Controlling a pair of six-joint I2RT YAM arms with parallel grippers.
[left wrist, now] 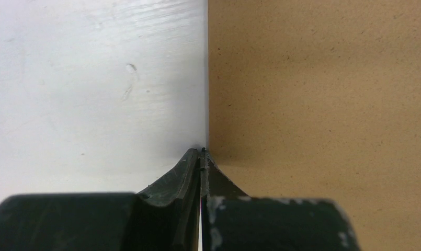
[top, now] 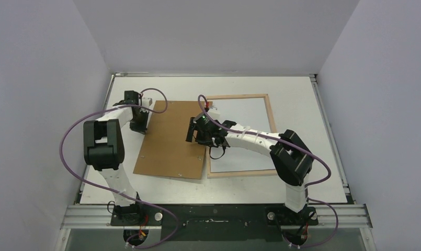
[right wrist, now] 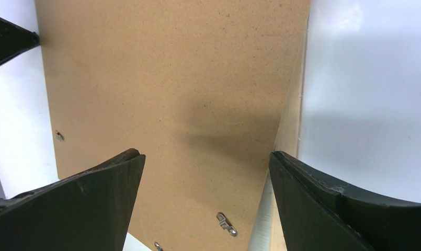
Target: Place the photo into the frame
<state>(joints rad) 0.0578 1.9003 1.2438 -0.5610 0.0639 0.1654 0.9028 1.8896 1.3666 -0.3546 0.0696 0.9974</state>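
Hovering right hand [right wrist: 205, 155] spread above backing panel [right wrist: 171, 78] | left hand [left wrist: 203, 151] closed

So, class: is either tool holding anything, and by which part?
The left tool is shut, tips pinching the brown panel's edge; the right tool stands open over that panel beside the frame.

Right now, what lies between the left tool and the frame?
The brown backing panel lies flat between left tool and frame; the top view shows it.
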